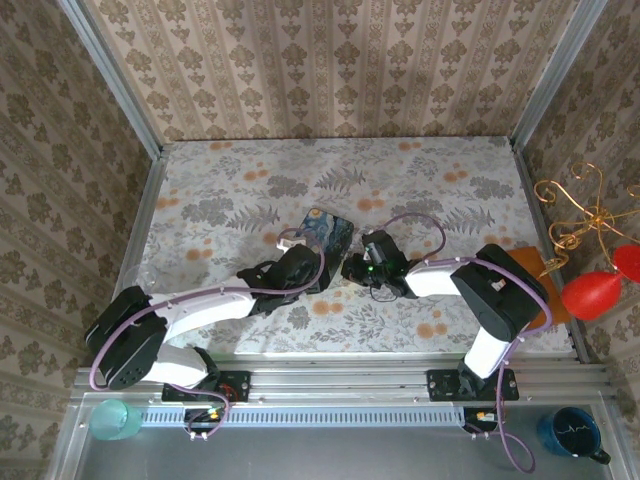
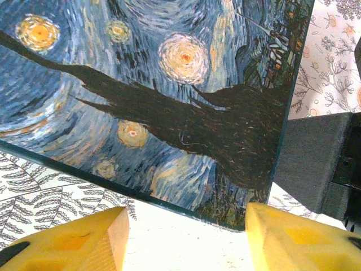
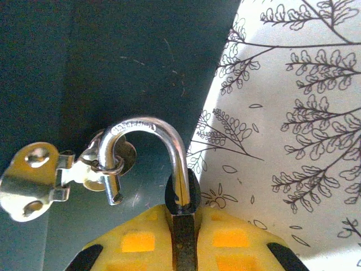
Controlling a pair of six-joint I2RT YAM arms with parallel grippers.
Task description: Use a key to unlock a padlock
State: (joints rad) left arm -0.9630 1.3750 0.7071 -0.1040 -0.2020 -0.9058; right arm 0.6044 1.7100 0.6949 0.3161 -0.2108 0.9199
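Right claw (image 3: 183, 226) tight around padlock (image 3: 180, 189); shackle engraving (image 3: 135, 127) illegible

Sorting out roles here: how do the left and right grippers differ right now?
The left gripper is open, nothing between its fingers; the right gripper is shut on the padlock. The left faces the painted lid of the tin; the right faces its dark side by the hasp. Both have yellow fingers.

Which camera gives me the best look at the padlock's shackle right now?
Right wrist: the padlock's shackle sits centre, close and sharp, threaded through the tin's hasp. In top external the right gripper covers it; left wrist faces the tin's lid.
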